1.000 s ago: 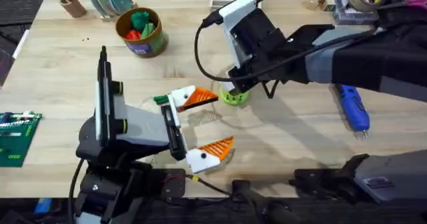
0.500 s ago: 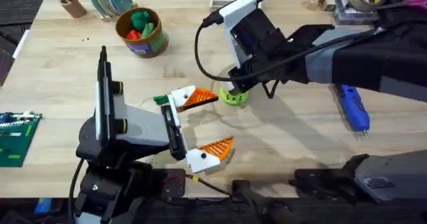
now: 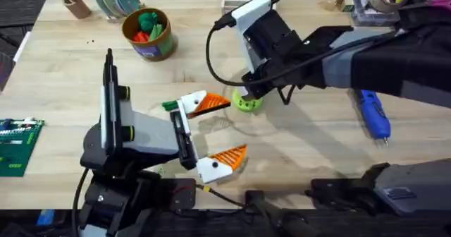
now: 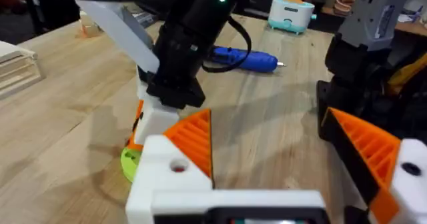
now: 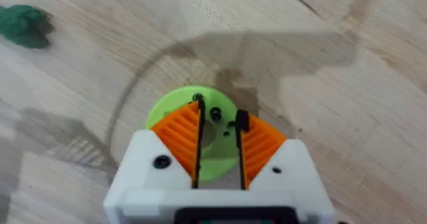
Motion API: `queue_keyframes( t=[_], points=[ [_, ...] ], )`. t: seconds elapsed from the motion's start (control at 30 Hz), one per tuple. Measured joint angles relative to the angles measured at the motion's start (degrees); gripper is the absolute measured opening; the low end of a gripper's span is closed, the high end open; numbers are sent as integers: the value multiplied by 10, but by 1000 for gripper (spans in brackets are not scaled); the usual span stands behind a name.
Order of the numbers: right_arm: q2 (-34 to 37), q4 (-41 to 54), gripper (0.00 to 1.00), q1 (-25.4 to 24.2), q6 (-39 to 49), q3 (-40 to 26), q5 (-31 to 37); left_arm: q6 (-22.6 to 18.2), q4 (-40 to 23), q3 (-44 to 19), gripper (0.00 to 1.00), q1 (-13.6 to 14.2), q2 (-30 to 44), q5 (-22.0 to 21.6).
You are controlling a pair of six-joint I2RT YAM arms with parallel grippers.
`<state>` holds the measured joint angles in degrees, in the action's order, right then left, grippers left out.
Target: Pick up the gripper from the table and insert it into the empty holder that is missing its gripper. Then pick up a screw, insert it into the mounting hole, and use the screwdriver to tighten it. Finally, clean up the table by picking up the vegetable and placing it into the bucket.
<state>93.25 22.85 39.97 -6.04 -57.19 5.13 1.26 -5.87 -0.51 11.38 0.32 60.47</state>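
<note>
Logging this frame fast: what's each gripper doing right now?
Left gripper: open, empty.
Right gripper: nearly closed over the green disc; a grip cannot be told.

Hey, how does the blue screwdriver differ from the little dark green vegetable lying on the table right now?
The screwdriver is blue, smooth and pen-shaped with a thin metal bit; the vegetable is dark green, leafy and ragged. The screwdriver is clearly the longer of the two. It lies at the right side of the table, while the vegetable lies nearer the middle. Both lie flat on the wood, and neither is held.
</note>
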Motion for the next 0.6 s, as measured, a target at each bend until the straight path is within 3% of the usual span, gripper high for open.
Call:
queue_keyframes(
  t=[0.43,0.6],
  points=[
    [7,-1,345,0,0,-2,0,0,0,0,993,0,0,0],
    [10,0,283,0,0,-5,1,0,0,0,993,0,0,0]
  ],
)
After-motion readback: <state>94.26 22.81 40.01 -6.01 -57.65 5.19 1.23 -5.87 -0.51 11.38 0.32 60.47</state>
